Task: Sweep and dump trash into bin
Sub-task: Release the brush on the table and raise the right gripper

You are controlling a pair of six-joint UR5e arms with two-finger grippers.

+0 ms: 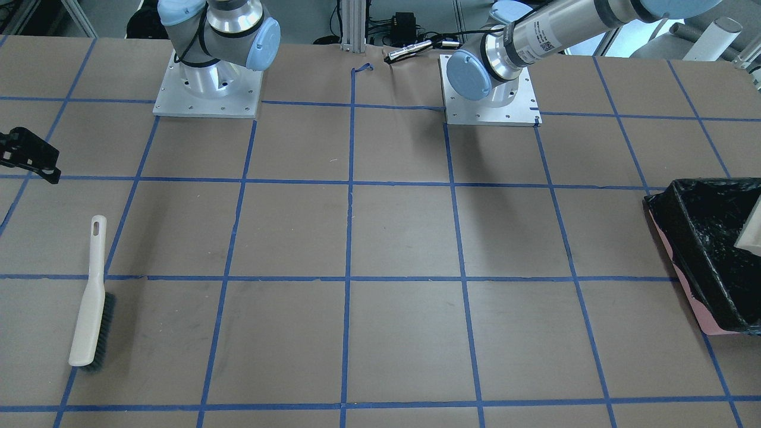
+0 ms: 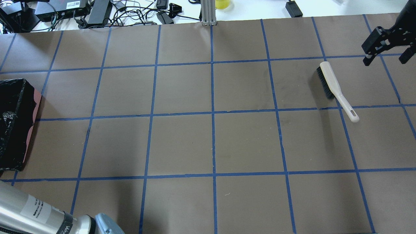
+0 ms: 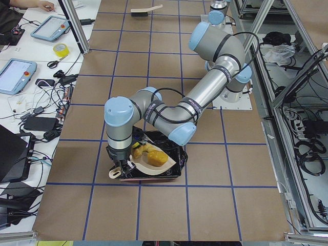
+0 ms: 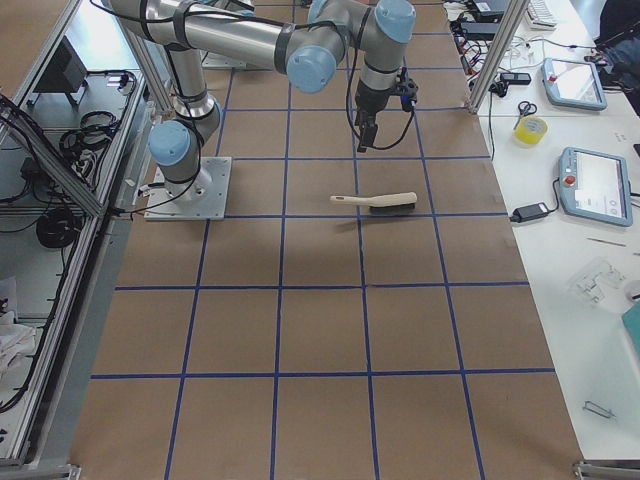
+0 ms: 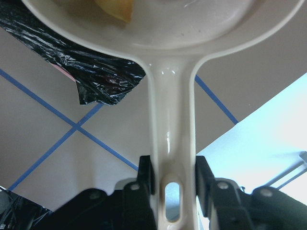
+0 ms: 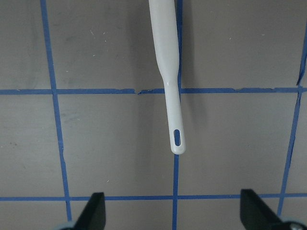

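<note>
My left gripper is shut on the handle of the beige dustpan and holds it over the bin, a pink box lined with a black bag. The golden-brown and yellow trash lies in the pan; a yellow piece shows at the top of the left wrist view. The bin sits at the table's left end. My right gripper is open and empty, hovering just past the handle end of the hand brush. The brush handle lies ahead of its fingers.
The brush lies flat on the brown paper with its bristles to one side. Blue tape lines grid the table. Cables and electronics sit beyond the far edge. Both arm bases stand at the robot's side.
</note>
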